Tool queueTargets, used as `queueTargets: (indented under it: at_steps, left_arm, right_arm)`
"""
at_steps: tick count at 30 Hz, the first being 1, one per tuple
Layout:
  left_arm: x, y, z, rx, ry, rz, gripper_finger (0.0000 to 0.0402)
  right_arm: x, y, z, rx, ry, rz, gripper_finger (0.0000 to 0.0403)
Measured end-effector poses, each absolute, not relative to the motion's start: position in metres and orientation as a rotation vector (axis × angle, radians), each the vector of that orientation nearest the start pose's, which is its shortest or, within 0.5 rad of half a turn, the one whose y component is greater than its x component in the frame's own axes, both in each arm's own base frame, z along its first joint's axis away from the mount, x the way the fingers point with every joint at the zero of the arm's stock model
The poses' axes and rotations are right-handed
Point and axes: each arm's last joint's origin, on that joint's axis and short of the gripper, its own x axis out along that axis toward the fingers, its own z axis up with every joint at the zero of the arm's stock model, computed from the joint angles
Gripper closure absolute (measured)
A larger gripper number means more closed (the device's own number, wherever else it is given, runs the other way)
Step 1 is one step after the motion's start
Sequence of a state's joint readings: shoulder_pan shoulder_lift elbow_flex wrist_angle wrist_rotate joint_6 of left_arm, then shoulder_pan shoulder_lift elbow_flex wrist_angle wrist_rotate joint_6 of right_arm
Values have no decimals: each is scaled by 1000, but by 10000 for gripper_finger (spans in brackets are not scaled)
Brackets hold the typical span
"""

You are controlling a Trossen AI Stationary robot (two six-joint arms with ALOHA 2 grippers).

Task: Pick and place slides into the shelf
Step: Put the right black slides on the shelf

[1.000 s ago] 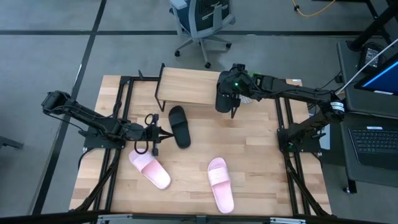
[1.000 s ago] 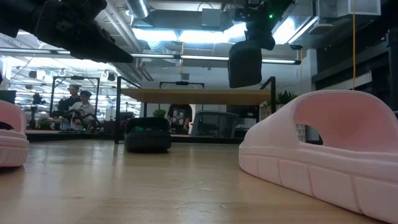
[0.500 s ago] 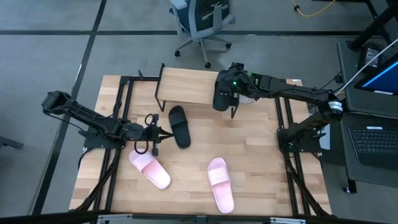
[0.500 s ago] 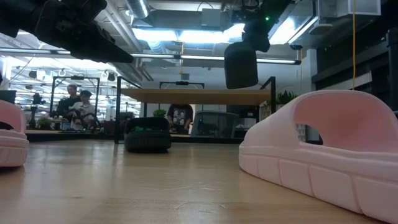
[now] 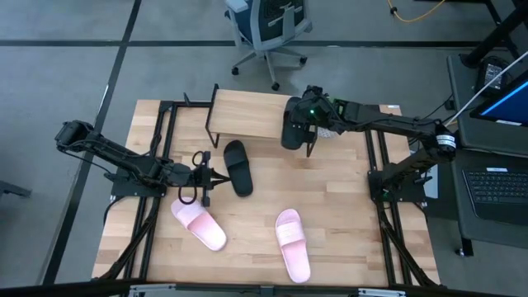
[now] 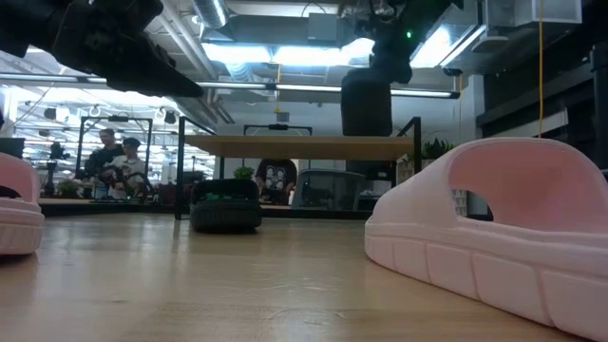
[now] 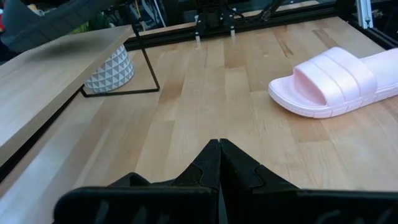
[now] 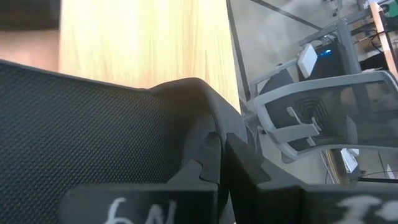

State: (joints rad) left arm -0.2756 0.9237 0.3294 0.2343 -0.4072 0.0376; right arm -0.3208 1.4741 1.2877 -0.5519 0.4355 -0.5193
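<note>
Place: a robotics lab or open workshop space
Floor: grey, with dark seams, around the wooden table (image 5: 330, 198)
Furniture: a grey mesh office chair (image 5: 268, 29) on castors behind the table
Equipment: a laptop (image 5: 499, 194) and a lit screen (image 5: 507, 103) on a stand beside the table
Ceiling: exposed ducts (image 6: 285, 38) and strip lights
Background: people (image 6: 119, 161) seated at benches, far off

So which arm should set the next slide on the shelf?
Right. The right gripper is shut on a black slide held above the right end of the shelf. The left gripper is shut, empty and raised near the other black slide on the table.
</note>
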Motion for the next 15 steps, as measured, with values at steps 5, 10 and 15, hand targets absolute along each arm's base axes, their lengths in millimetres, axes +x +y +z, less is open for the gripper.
queueTargets:
  at_steps: [5,10,15]
  left_arm:
    - [182,-39,193,157,344,124,401]
    - [182,-39,193,156,343,124,401]
    - [182,-39,193,157,343,124,401]
  right_arm:
    - [291,-119,300,-578,859,-540,391]
    - [286,-125,298,-611,864,-549,391]
    - [282,-129,296,-631,904,-539,391]
